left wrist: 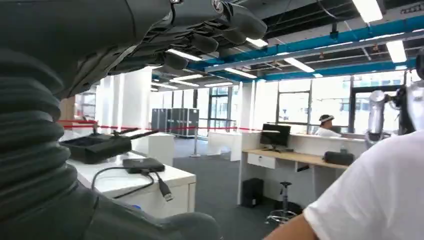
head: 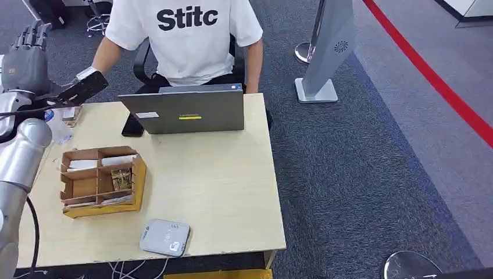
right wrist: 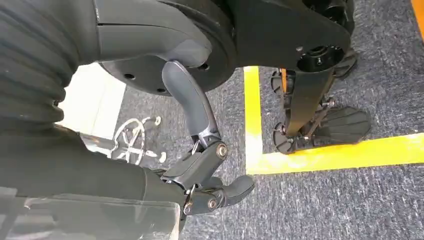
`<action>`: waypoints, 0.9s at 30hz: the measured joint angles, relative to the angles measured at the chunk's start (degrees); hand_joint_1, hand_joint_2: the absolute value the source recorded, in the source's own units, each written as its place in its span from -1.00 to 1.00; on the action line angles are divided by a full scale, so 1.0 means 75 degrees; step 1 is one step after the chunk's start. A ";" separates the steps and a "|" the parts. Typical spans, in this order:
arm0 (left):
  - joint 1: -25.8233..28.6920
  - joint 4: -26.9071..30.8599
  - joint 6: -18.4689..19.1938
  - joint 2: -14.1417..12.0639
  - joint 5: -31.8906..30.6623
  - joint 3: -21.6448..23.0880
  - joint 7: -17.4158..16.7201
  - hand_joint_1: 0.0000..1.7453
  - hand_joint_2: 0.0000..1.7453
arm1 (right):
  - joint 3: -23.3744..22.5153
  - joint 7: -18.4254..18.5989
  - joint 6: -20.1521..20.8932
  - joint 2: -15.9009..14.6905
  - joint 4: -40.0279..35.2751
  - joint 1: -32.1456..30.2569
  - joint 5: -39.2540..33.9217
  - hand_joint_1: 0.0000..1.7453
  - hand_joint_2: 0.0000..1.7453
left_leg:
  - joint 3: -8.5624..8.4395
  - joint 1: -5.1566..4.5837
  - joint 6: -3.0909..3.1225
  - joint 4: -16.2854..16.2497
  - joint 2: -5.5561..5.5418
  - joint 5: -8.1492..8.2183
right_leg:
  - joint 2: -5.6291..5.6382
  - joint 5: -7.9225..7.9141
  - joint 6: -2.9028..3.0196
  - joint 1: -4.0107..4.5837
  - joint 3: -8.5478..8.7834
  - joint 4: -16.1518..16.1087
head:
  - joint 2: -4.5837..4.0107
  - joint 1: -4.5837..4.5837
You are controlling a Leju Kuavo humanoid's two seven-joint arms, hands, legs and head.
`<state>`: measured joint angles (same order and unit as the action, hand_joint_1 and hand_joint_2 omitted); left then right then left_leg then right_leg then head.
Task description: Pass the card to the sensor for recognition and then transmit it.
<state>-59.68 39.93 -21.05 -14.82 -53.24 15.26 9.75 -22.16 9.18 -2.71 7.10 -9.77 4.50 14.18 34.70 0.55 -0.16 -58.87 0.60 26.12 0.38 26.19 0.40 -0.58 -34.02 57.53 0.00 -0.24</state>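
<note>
My left hand [head: 26, 55] is raised at the far left corner of the table, fingers spread and pointing up, holding nothing; in the left wrist view its fingers [left wrist: 200, 30] stretch out into open air. A person's hand [head: 87, 74] reaches toward it with a dark flat thing [head: 81, 90] just beneath; I cannot tell if that is the card. The grey-white sensor [head: 165, 237] lies at the table's front edge. A cardboard organiser [head: 74, 185] left of centre holds white packets and a gold-wrapped one. My right hand [right wrist: 205, 170] hangs over the floor, fingers loosely bent around nothing.
A person in a white shirt [head: 186, 35] sits behind the light wooden table [head: 221, 186] with a grey laptop [head: 186, 110] in front of them. A grey stand [head: 325, 52] and a red barrier belt [head: 430, 75] are to the right. Yellow floor tape [right wrist: 320, 155] lies under my right hand.
</note>
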 joint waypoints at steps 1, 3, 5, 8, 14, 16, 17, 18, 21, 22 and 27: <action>0.0224 0.0289 0.0121 -0.0049 0.0179 0.0003 0.0008 -1.00 1.00 | -0.0003 0.0009 -0.0003 0.0000 -0.0003 -0.0004 -0.0067 -1.00 1.00 | -0.0013 -0.0003 0.0000 0.0004 0.0003 0.0002 | 0.0003 0.0001 0.0000 -0.0002 0.0008 0.0000 | 0.0000 0.0000; 0.0884 0.1194 0.0578 -0.0245 0.0437 0.0056 -0.0158 -1.00 1.00 | -0.0032 0.0020 -0.0038 0.0000 -0.0003 -0.0026 -0.0149 -1.00 1.00 | -0.0023 -0.0005 0.0001 0.0007 0.0019 0.0005 | 0.0019 0.0001 0.0000 -0.0004 0.0011 0.0000 | 0.0000 0.0003; 0.1614 0.2199 0.0959 -0.0493 0.0574 0.0169 -0.0342 -1.00 1.00 | -0.0093 0.0029 -0.0058 0.0000 -0.0003 -0.0073 -0.0254 -1.00 1.00 | -0.0019 -0.0003 0.0000 0.0008 0.0017 0.0006 | 0.0019 0.0004 0.0001 -0.0002 0.0007 0.0000 | 0.0000 0.0000; 0.2846 0.3977 0.1114 -0.0990 0.0559 0.0315 -0.0530 -1.00 1.00 | -0.0224 0.0029 -0.0087 0.0000 -0.0003 -0.0127 -0.0381 -1.00 1.00 | -0.0014 -0.0001 -0.0001 0.0011 0.0016 0.0009 | 0.0018 0.0013 0.0000 -0.0001 0.0002 0.0000 | 0.0000 0.0000; 0.5265 0.6608 0.0207 -0.1699 -0.0260 0.0283 -0.0551 -1.00 1.00 | -0.0472 -0.0035 -0.0175 0.0044 -0.0003 -0.0177 -0.0487 -1.00 1.00 | -0.0015 0.0000 -0.0011 0.0013 0.0009 0.0025 | 0.0013 0.0036 -0.0003 -0.0002 0.0005 -0.0001 | 0.0000 0.0003; 0.5842 0.7121 0.0100 -0.1838 -0.0318 0.0205 -0.0525 -1.00 1.00 | -0.0527 -0.0076 -0.0204 0.0055 -0.0003 -0.0175 -0.0521 -1.00 1.00 | -0.0010 0.0000 -0.0010 0.0014 0.0001 0.0026 | 0.0001 0.0037 -0.0003 -0.0002 0.0010 -0.0001 | 0.0000 0.0003; 0.6188 0.7374 0.0003 -0.1889 -0.0347 0.0102 -0.0452 -1.00 1.00 | -0.0563 -0.0079 -0.0224 0.0058 -0.0003 -0.0173 -0.0527 -1.00 1.00 | -0.0015 -0.0001 -0.0010 0.0015 0.0003 0.0027 | 0.0002 0.0037 -0.0002 -0.0003 0.0011 -0.0001 | 0.0000 0.0000; 0.6572 0.7636 -0.0097 -0.1909 -0.0391 -0.0027 -0.0382 -1.00 1.00 | -0.0612 -0.0079 -0.0257 0.0061 -0.0006 -0.0177 -0.0530 -1.00 1.00 | -0.0019 -0.0001 -0.0010 0.0014 0.0005 0.0027 | 0.0004 0.0037 -0.0002 -0.0003 0.0013 -0.0001 | 0.0000 0.0009; 0.7513 0.8210 -0.0271 -0.1912 -0.0461 -0.0350 -0.0248 -1.00 1.00 | -0.0705 -0.0067 -0.0289 0.0064 -0.0003 -0.0206 -0.0530 -1.00 1.00 | -0.0016 0.0000 -0.0010 0.0014 0.0000 0.0027 | -0.0001 0.0038 -0.0003 -0.0002 0.0010 -0.0002 | -0.0003 0.0009; 0.7698 0.8338 -0.0283 -0.1909 -0.0470 -0.0438 -0.0225 -1.00 1.00 | -0.0720 -0.0067 -0.0289 0.0064 -0.0003 -0.0207 -0.0527 -1.00 1.00 | -0.0014 0.0000 -0.0010 0.0014 -0.0008 0.0027 | -0.0009 0.0038 -0.0003 -0.0002 0.0010 -0.0002 | 0.0000 0.0009; 0.8191 0.8734 -0.0259 -0.1909 -0.0473 -0.0720 -0.0196 -1.00 1.00 | -0.0819 -0.0032 -0.0321 0.0067 -0.0006 -0.0199 -0.0527 -1.00 1.00 | -0.0014 0.0001 -0.0010 0.0014 -0.0036 0.0025 | -0.0031 0.0039 -0.0003 -0.0001 0.0021 -0.0002 | 0.0000 0.0009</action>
<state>1.75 105.44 -22.99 -29.14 -56.78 9.86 8.28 -28.31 8.94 -5.11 7.61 -9.81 3.00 10.23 34.59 0.56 -0.23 -58.76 0.33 26.31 0.15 26.48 0.38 -0.59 -33.86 57.52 0.00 -0.18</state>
